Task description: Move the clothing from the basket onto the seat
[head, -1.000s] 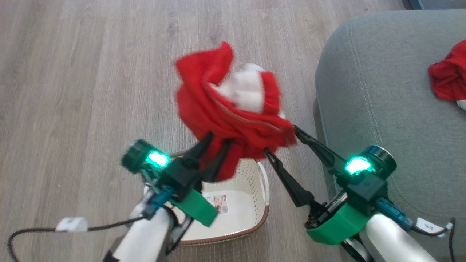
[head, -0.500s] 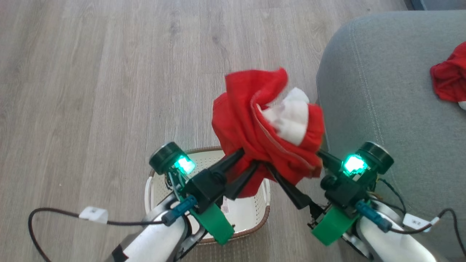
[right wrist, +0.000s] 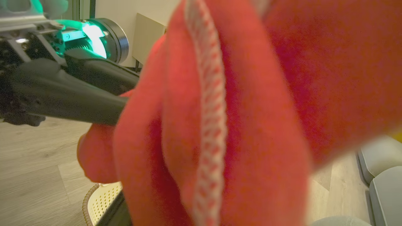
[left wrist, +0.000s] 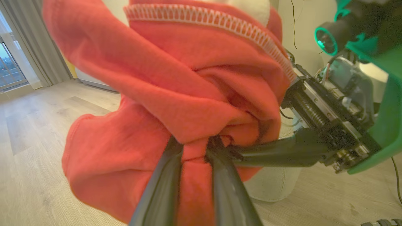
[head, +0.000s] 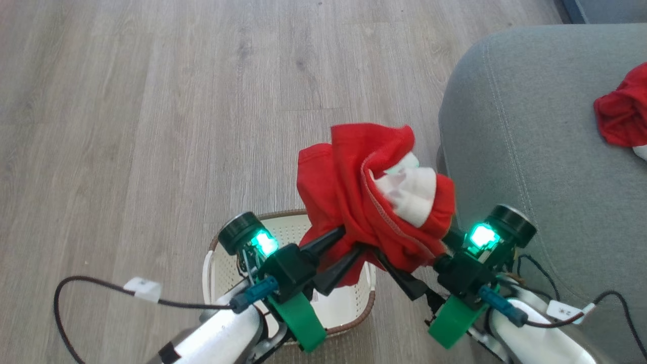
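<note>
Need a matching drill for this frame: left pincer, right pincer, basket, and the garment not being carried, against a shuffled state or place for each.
1. left pincer
2. right pincer
3. basket
4. loose garment

A. lying on the grey seat
B. jaws wide apart
C. standing on the wood floor
D. shut on the lifted garment

Pairs: 1-D, 2-B, 3-C, 4-A.
</note>
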Controlling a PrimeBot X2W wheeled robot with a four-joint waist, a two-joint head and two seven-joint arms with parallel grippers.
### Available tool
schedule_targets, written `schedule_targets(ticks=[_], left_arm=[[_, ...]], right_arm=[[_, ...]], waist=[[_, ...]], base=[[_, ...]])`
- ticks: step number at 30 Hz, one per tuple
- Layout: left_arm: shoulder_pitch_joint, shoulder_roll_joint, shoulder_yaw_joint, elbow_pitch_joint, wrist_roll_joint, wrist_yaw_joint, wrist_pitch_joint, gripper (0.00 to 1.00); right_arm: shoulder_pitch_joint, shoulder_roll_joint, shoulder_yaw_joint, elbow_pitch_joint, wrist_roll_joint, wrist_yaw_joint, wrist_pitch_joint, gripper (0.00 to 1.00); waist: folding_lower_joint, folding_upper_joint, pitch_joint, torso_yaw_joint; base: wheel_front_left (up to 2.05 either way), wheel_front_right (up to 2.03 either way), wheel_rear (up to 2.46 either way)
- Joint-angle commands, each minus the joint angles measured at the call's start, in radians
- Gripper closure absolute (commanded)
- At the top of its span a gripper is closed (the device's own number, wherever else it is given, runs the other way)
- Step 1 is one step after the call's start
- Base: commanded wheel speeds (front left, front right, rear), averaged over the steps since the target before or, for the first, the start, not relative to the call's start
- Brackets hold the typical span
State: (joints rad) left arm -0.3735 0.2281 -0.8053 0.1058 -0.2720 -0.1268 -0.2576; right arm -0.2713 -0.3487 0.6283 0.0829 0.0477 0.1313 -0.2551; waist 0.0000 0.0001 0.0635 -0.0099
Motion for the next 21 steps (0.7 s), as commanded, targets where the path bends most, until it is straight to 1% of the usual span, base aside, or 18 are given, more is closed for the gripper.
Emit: schedule_targets(ticks=[1,2,8,16,18,19,21], left_arm=[[-0.043,0.013,-0.021,-0.027,-0.016,-0.004,-0.004,1.0],[-0.046,0.017,-0.036,-0.025,-0.026,-0.004,-0.004,1.0],[-0.055,0.028,-0.06,-0.019,-0.055,-0.004,-0.004,1.0],[-0.066,0.027,-0.076,-0.011,-0.067,-0.004,-0.004,1.0],[-0.067,0.025,-0.072,-0.009,-0.067,-0.004,-0.004,0.62],[-0.067,0.023,-0.068,-0.009,-0.067,-0.004,-0.004,0.49],[-0.062,0.018,-0.058,-0.01,-0.072,-0.004,-0.004,0.02]], right_arm=[[-0.031,0.018,0.008,-0.038,0.002,-0.001,-0.007,0.64],[-0.03,0.019,0.011,-0.035,0.004,-0.001,-0.007,1.0],[-0.021,0.032,-0.001,-0.027,0.019,-0.001,-0.007,1.0],[-0.011,0.052,-0.062,-0.04,0.024,-0.001,-0.007,1.0],[-0.007,0.056,-0.072,-0.043,0.024,-0.001,-0.007,1.0],[-0.005,0.057,-0.077,-0.044,0.023,-0.001,-0.007,1.0],[-0.001,0.061,-0.096,-0.042,0.015,-0.001,-0.007,1.0]], waist=[[0.0,-0.0001,-0.001,0.0],[0.0,-0.0001,-0.002,0.0],[0.0,-0.0001,-0.002,0.004],[0.0,-0.0001,0.012,0.01],[0.0,-0.0001,0.013,0.011],[0.0,-0.0001,0.013,0.011],[0.0,-0.0001,0.013,0.011]], base=[[0.0,0.0,0.0],[0.0,0.0,0.0],[0.0,0.0,0.0],[0.0,0.0,0.0],[0.0,0.0,0.0],[0.0,0.0,0.0],[0.0,0.0,0.0]])
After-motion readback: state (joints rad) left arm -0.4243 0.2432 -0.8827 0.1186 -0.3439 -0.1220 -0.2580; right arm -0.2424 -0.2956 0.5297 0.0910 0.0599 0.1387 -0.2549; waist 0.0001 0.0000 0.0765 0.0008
